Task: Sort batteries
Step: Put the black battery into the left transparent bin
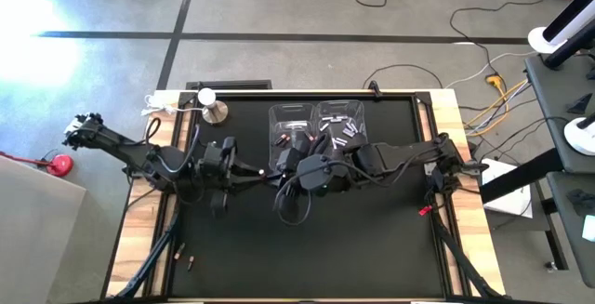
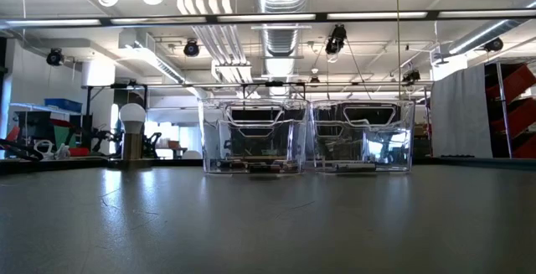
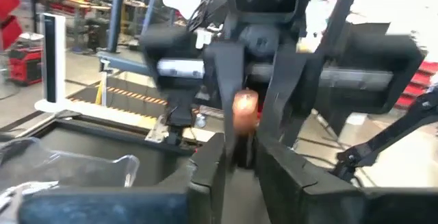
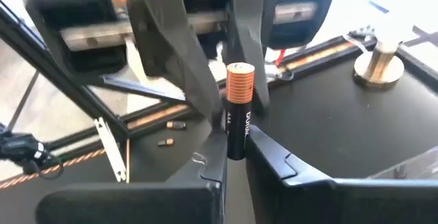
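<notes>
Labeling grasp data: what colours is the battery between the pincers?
Copper top, black body with white print: the battery, clearest in the right wrist view, clamped in the right pincer.

The table (image 1: 372, 248) (dark top, pale wooden edges) is carrying two clear bins (image 1: 316, 123) sitting side by side near its far edge, a small metal stand (image 1: 215, 111) towards its far-left corner, and two loose batteries (image 1: 186, 256) lying near its front-left edge.

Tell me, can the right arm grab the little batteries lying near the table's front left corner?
Probably not right now. The right gripper is shut on a battery, and the left arm lies across the way to the loose batteries near the table's front left corner.
</notes>
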You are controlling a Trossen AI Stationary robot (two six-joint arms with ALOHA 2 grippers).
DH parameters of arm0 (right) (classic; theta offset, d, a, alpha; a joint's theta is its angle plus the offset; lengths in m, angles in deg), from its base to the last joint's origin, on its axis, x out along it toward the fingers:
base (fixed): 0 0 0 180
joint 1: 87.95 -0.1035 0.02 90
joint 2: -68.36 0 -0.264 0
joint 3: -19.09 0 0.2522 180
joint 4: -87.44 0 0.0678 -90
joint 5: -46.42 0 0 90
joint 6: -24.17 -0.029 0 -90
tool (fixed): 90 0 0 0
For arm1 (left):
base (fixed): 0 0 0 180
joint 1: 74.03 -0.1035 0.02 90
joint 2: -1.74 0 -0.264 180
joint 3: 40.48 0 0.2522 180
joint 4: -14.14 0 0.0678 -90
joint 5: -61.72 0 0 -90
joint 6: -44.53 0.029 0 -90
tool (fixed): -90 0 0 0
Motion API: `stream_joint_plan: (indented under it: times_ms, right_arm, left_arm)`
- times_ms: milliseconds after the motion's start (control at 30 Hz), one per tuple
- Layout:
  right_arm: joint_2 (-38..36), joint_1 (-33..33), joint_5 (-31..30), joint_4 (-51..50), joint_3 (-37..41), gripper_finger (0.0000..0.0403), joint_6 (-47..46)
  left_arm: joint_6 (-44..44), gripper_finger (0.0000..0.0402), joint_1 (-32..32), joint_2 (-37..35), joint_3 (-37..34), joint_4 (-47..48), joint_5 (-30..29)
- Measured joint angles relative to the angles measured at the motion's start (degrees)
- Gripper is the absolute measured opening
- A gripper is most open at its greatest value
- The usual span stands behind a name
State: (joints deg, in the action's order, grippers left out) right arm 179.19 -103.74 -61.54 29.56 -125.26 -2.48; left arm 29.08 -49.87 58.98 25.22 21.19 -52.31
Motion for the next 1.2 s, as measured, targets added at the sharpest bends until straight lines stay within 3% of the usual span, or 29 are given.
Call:
stream_joint_plan:
  times_ms: [233, 533, 667, 767, 900, 1200]
  right_arm:
    - [-0.04, 2.36, 1.87, -0.18, -0.28, 0.0026, 2.21]
    - [1.23, 9.62, 0.46, -14.16, 0.6, 0.0026, 7.88]
    - [5.71, 13.43, 0.62, -15.6, 0.81, 0.0026, 13.67]
    - [9.93, 16.64, 3.97, -15.73, 0.86, 0.0026, 17.48]
    - [15.47, 21.26, 13.39, -18.01, 0.87, 0.0026, 18.77]
    - [22.52, 26.33, 15.47, -22.21, 0.68, 0.0026, 18.02]
  left_arm:
    - [0.18, 0.0094, -0.07, -2.36, 0.04, 5.85, -2.65]
    - [-5.94, 0.0104, 0.02, -14.79, 0.04, 26.98, -2.63]
    - [-9.1, 0.0102, 0.02, -18.46, 0.02, 28.78, -5.65]
    - [-8.67, 0.0102, 0.02, -19.98, 0.02, 28.35, -9.2]
    - [-7.85, 0.0102, 0.0, -21.37, 0.02, 29.75, -11.06]
    - [-10.73, 0.0103, 0.0, -24.0, 0.02, 35.32, -12.9]
